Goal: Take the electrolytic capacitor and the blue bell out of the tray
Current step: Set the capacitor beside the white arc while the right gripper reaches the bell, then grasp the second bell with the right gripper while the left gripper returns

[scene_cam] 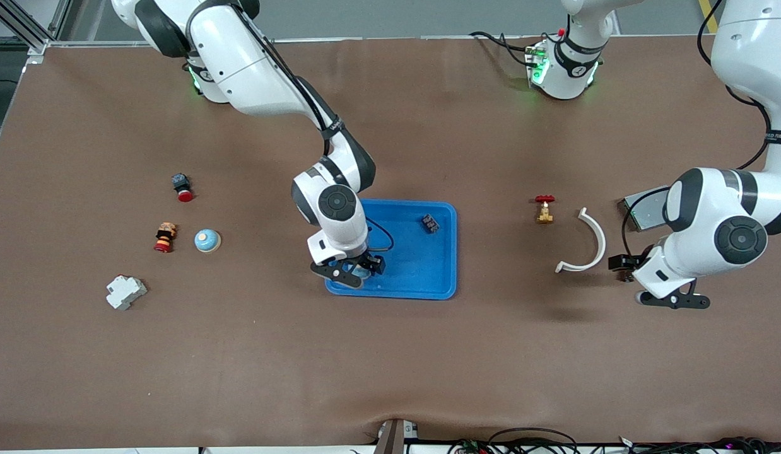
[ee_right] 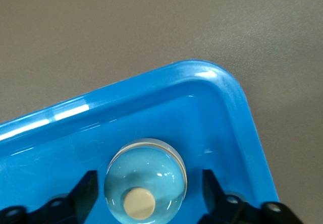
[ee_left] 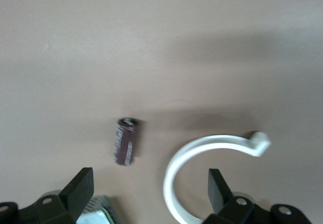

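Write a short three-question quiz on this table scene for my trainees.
1. True or false: the bell lies in the blue tray.
2. What lies on the table beside the white clip, under the left end effector? A capacitor; B spoon; C key.
3. Fill in: the right end effector, over the tray's corner, has its fingers ___.
Key: 1 true; 2 A; 3 open, one on each side of the bell.

Brown table (scene_cam: 390,366), blue tray (scene_cam: 428,277), white clip (scene_cam: 589,246), capacitor (ee_left: 125,141), valve (scene_cam: 544,209)
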Controlling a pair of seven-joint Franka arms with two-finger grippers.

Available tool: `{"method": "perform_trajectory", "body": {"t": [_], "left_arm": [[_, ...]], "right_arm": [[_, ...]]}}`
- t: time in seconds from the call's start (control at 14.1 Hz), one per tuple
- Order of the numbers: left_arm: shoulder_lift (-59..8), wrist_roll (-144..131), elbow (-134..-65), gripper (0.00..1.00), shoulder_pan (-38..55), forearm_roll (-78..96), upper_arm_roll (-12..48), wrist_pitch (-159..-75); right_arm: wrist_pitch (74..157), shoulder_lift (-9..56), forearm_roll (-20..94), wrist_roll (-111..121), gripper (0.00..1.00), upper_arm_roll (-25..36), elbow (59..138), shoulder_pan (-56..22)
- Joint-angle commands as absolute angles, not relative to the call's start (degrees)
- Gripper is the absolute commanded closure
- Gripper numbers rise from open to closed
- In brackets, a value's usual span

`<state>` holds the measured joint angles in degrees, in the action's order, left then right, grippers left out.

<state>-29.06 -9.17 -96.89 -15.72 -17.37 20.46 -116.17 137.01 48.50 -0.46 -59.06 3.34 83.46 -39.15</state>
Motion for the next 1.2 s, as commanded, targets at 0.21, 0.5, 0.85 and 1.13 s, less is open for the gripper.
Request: {"method": "perform_trajectory", "body": {"t": [0.21,0.5,0.85,1.13], "left_arm": [[-29.0,-31.5,-90.7,0.00,-15.6,-11.1,27.2,-108.6],[-29.0,-46.2,-90.4,0.00,-15.6,-11.5,33.5,-108.4],[-28.2,-62.0,-90.4,0.00,-12.8,-12.2,37.9,-108.6],[-28.2,-71.9,-90.5,0.00,-7.3,-14.6,37.9,-109.1]], "right_arm": [[136.1,49.5,-1.8,-63.4,1.00,4.0,80.9,-40.3],[131.8,47.3,-1.3,-63.1,1.00,3.6,80.8,-40.4],[123.1,42.0,-1.1,-55.6,1.00,3.7,80.6,-38.3],[122.5,37.7,-0.9,-44.9,1.00,3.6,85.1,-33.2]]}}
